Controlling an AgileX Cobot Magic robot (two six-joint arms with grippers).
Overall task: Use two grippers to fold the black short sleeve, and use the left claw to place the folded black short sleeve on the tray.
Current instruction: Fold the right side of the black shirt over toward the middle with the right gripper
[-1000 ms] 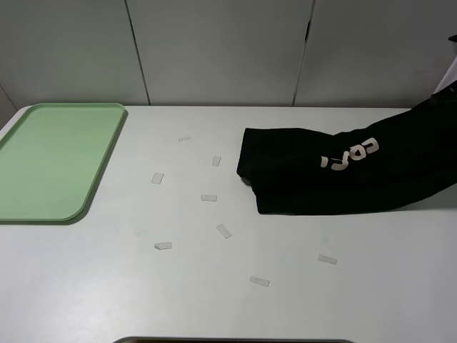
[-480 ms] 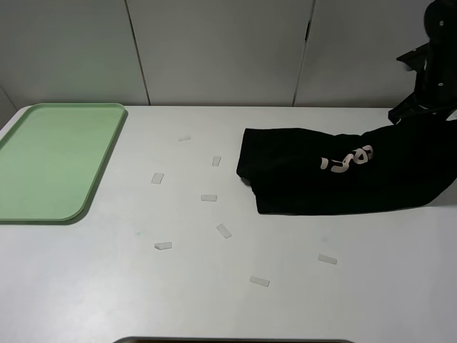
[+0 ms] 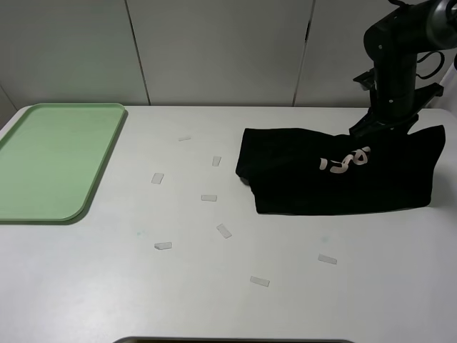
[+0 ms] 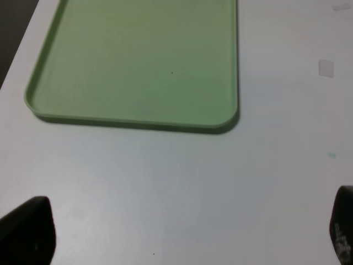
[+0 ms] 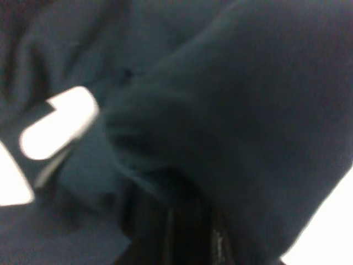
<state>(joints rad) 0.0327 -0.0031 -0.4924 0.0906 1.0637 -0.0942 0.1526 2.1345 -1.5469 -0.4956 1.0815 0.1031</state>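
The black short sleeve (image 3: 335,179) far from the tray (image 3: 50,157), right gripper (image 3: 378,128) clamped on it, left gripper (image 4: 182,232) spread wide near the tray

black short sleeve (image 3: 307,175) with pale pinkish-white block letters (image 3: 345,160), plain pale-green tray (image 3: 50,161), white worktop (image 3: 107,286) dotted with small pale-grey strips (image 3: 208,198), black right arm (image 3: 395,71), light grey wall panels (image 3: 214,50) with dark seams
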